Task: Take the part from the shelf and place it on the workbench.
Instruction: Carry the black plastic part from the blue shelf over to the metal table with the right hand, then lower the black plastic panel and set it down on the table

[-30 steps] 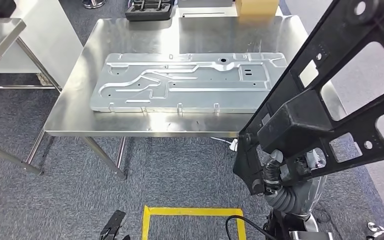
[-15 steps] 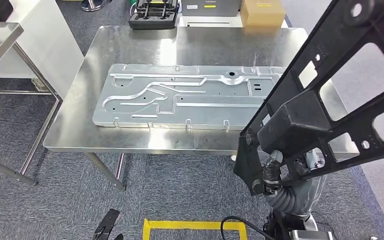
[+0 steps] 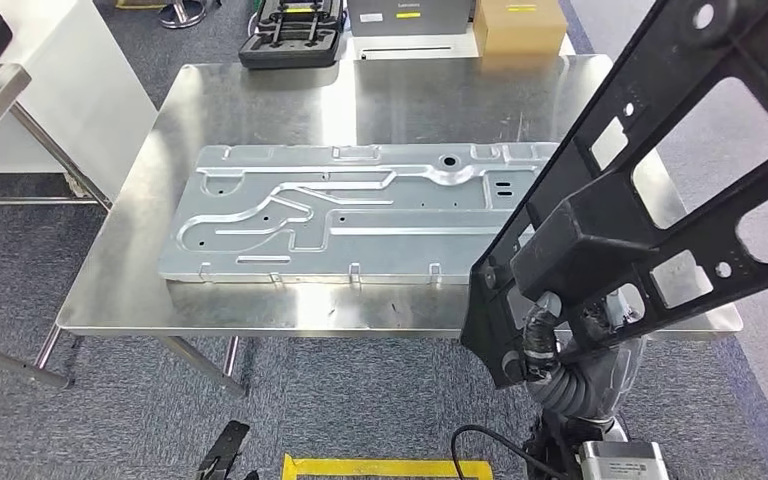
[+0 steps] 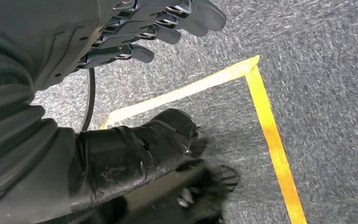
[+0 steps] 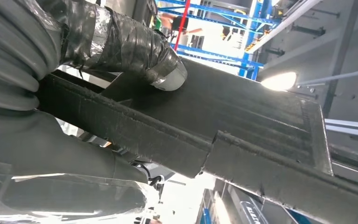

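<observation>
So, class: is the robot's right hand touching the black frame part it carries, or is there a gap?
Touching. In the right wrist view the right hand has its taped thumb pressed flat on the black frame part, with no gap between them.

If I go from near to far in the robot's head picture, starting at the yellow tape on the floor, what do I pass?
Yellow tape → workbench front edge → silver metal panel lying flat on it → black case at the workbench's far edge.
</observation>
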Controlling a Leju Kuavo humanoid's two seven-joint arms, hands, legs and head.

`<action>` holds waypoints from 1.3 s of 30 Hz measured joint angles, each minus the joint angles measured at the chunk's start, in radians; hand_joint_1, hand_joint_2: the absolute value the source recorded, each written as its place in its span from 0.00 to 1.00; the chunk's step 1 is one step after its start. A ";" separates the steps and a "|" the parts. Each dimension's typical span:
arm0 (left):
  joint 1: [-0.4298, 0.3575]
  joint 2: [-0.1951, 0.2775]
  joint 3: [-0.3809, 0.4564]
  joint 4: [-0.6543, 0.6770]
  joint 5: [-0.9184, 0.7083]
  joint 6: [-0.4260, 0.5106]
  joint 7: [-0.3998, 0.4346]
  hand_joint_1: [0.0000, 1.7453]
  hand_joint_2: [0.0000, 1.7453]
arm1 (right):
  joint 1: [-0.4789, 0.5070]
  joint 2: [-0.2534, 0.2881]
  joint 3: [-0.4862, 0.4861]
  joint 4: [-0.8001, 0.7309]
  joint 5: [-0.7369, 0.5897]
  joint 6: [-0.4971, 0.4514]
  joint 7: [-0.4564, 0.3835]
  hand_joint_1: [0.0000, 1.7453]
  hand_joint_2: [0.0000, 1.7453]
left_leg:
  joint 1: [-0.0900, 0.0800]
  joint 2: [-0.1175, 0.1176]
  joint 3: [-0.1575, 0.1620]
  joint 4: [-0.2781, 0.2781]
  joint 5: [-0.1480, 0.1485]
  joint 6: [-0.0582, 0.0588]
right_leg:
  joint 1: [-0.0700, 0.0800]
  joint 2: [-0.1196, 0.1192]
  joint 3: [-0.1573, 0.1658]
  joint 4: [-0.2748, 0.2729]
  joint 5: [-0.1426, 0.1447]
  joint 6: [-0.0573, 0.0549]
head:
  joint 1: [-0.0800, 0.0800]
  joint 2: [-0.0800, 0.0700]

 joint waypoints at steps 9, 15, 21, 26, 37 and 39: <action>0.014 0.006 0.000 0.000 0.017 0.009 -0.021 0.00 1.00 | -0.016 0.000 0.001 0.017 0.039 0.000 0.034 1.00 1.00 | -0.014 0.001 0.077 -0.285 0.177 0.044 | 0.002 0.005 0.042 -0.003 -0.038 0.023 | 0.002 0.000; 0.015 0.008 0.000 0.000 0.013 0.009 -0.022 0.00 1.00 | -0.044 -0.025 0.001 0.025 0.132 0.000 0.136 1.00 1.00 | -0.007 0.003 0.109 -0.310 0.175 0.055 | -0.004 0.002 -0.091 0.252 -0.146 0.046 | 0.005 0.000; 0.019 0.011 0.000 0.000 0.015 0.008 -0.022 0.00 1.00 | -0.080 -0.068 0.001 0.041 0.210 0.000 0.233 1.00 1.00 | 0.001 -0.003 0.106 -0.250 0.124 0.028 | -0.023 0.002 -0.037 0.063 -0.008 0.063 | 0.009 0.000; 0.020 0.012 0.000 0.001 0.017 0.009 -0.021 0.00 1.00 | -0.083 -0.109 -0.016 0.051 0.266 -0.001 0.323 1.00 1.00 | 0.001 -0.001 0.089 -0.216 0.099 0.010 | -0.021 0.007 -0.032 0.053 -0.020 0.030 | -0.001 0.000; 0.029 0.014 0.002 0.001 0.041 0.021 -0.047 0.00 1.00 | -0.059 -0.279 -0.179 0.050 0.437 0.169 0.585 1.00 1.00 | -0.023 0.003 0.057 -0.222 0.154 0.055 | -0.005 0.010 -0.004 0.040 -0.033 0.020 | -0.006 0.000; 0.030 0.017 0.003 0.001 0.043 0.022 -0.048 0.00 1.00 | -0.057 -0.309 -0.206 0.049 0.447 0.181 0.602 1.00 1.00 | -0.030 0.002 0.065 -0.243 0.152 0.061 | -0.009 0.011 -0.003 0.032 -0.030 0.030 | -0.006 0.000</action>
